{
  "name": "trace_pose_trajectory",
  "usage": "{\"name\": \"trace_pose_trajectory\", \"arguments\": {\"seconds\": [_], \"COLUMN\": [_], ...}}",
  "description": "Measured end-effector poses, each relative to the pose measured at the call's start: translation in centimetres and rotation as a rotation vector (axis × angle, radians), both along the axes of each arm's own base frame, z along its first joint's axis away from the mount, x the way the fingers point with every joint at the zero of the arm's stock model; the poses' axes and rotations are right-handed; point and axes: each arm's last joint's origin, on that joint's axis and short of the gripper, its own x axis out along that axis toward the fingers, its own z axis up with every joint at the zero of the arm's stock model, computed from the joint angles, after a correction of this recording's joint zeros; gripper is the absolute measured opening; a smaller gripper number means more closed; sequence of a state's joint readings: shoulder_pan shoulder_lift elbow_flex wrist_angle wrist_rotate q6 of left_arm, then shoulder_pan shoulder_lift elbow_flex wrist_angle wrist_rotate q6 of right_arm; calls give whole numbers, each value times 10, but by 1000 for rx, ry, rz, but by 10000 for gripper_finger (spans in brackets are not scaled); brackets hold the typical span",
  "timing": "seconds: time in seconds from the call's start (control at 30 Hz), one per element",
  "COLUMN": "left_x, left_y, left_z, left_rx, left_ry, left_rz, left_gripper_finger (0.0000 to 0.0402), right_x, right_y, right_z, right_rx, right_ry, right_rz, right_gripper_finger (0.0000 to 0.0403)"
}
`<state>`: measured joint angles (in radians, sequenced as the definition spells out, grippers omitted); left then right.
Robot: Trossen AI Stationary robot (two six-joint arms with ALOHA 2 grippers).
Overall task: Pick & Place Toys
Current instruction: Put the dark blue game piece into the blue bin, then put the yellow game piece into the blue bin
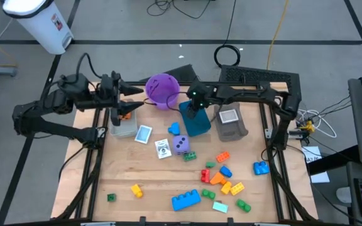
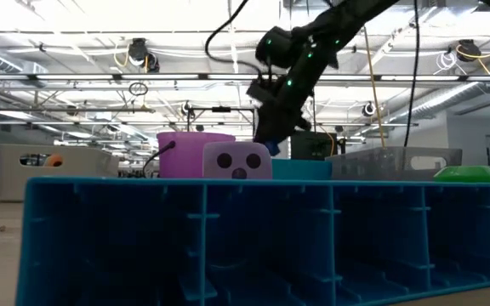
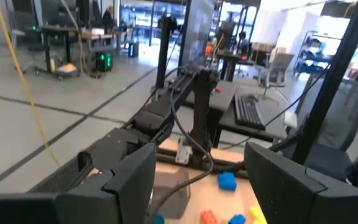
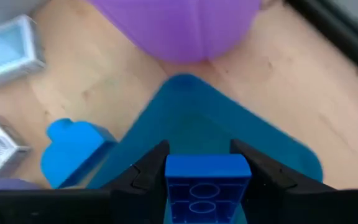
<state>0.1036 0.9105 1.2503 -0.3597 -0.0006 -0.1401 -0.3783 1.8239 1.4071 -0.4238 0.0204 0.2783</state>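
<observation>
We start at the left of the table, seen from above. The left gripper (image 1: pixel 126 108) hangs over the clear bin (image 1: pixel 124 127) near the table's back-left edge, and something orange shows in the bin beneath. In its own wrist view its fingers (image 3: pixel 129 180) stand apart with nothing between them.

Moving right, a purple bucket (image 1: pixel 163 88) stands at the back, and just beside it sits the teal bin (image 1: pixel 197 122). The right gripper (image 1: pixel 195 108) hovers directly above that bin. Its wrist view shows a blue brick (image 4: pixel 207 183) clamped between the two dark fingers, with the open teal bin right underneath.

Farther right is a grey bin (image 1: pixel 232 123). Toward the front of the table, loose toys wait: picture cards (image 1: pixel 144 134), a purple die (image 1: pixel 180 144), a large blue brick (image 1: pixel 186 199), and a scatter of orange, red, green and yellow bricks (image 1: pixel 222 179).

We judge this to be the placing step for the right arm: brick carried, bin reached. The next move calls for the fingers to part so the brick falls inside the bin's walls, then a return for another toy.
</observation>
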Motion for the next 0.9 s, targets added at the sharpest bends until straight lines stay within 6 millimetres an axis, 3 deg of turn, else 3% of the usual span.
{"name": "trace_pose_trajectory", "arguments": {"seconds": [0.43, 0.6, 0.9], "left_x": [6, 11, 24], "left_y": [-3, -6, -13], "left_z": [-9, -13, -19], "left_rx": [-79, -119, -140], "left_ry": [70, 102, 139], "left_rz": [-21, -33, -71], "left_gripper_finger": [251, 251, 251], "right_x": [4, 5, 2], "right_y": [-10, -11, -19], "right_z": [-33, -32, -32], "right_rx": [91, 81, 82], "right_ry": [71, 62, 58], "right_rz": [-110, -110, -131], "right_gripper_finger": [143, 148, 200]}}
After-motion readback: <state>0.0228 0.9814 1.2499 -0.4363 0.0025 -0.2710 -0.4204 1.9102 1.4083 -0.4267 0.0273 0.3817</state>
